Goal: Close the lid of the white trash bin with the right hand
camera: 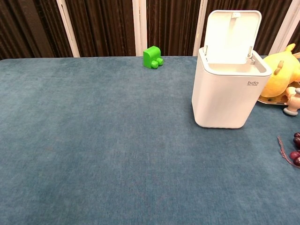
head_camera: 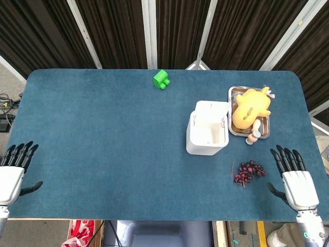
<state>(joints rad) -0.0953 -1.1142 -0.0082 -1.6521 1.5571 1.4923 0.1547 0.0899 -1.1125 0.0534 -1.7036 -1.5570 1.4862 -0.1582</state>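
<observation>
right hand [head_camera: 297,184]: at the near right edge of the table [head_camera: 103,144], nearer than the white trash bin [head_camera: 207,135] and off to its right; palm flat, fingers straight and spread, pointing away, holding nothing. seen only in the head view.
left hand [head_camera: 11,176]: at the near left edge, well apart from the bin on its far left side; fingers straight and apart, thumb out to the side, holding nothing.
grapes [head_camera: 248,172]: dark red bunch with a loose stem, nearer than the bin and to its right, between the bin and the right hand; only its edge shows in the chest view [camera: 295,150].
white trash bin: stands upright on the blue table, right of the table's middle [camera: 228,91]; the inside looks white.
lid [camera: 231,36]: open, standing upright from the hinge on the bin's far side, not touched by either hand.
small figure [head_camera: 254,135]: pale peg-shaped piece just right of the bin, at the tray's near corner.
metal tray [head_camera: 234,93]: just to the right of the bin, running from level with it to a little beyond.
yellow plush toy [head_camera: 249,109]: lying in the tray, beside the bin's right wall.
green toy [head_camera: 161,79]: beyond the bin and to its left, near the table's far edge, well apart from the bin [camera: 152,56].
</observation>
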